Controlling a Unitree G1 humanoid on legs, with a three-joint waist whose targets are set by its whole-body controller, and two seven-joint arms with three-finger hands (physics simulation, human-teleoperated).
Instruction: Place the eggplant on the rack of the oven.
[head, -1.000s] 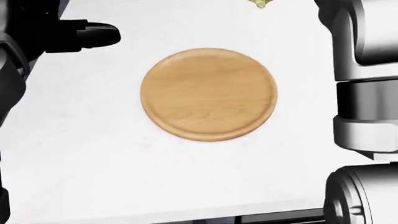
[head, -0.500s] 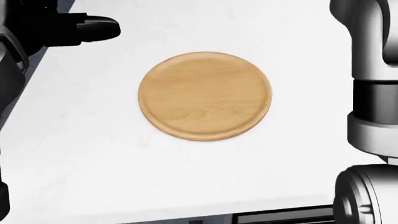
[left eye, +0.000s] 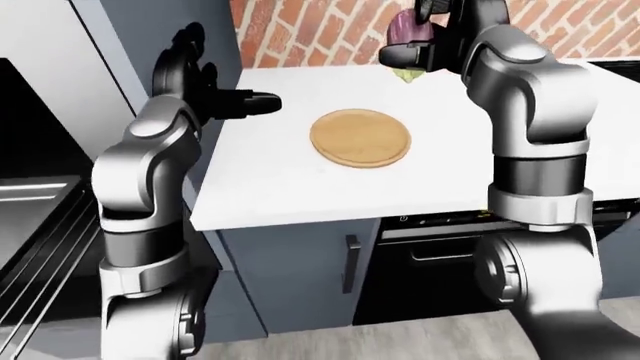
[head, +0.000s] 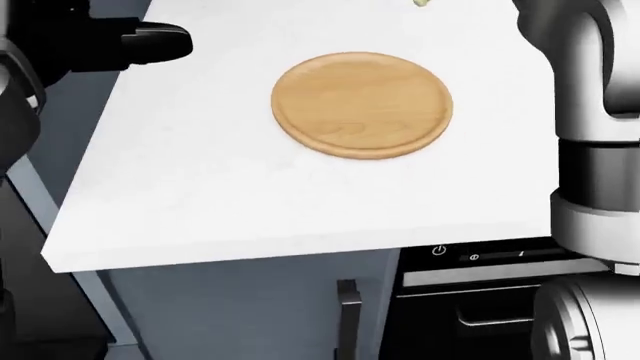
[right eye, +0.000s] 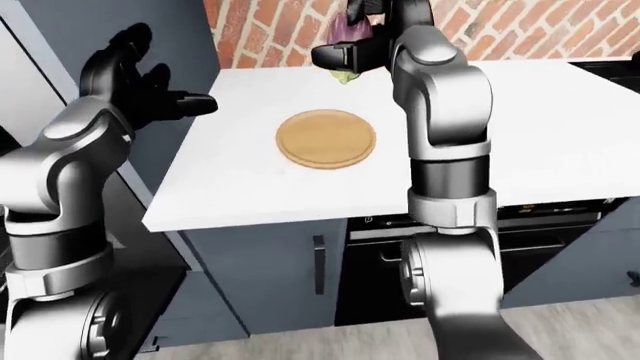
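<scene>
matt grained wood plate (head: 362, 103) on a smooth white counter (head: 220, 195); rough brick wall (left eye: 310, 34).

A round wooden plate (head: 362, 103) lies on the white counter (head: 200, 195).

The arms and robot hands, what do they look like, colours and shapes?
Both arms are glossy white, built of rounded, bulbous shells with black bands at the joints. The left robot hand and right robot hand are matte black, with thick, blunt fingers. No cables or markings show.
</scene>
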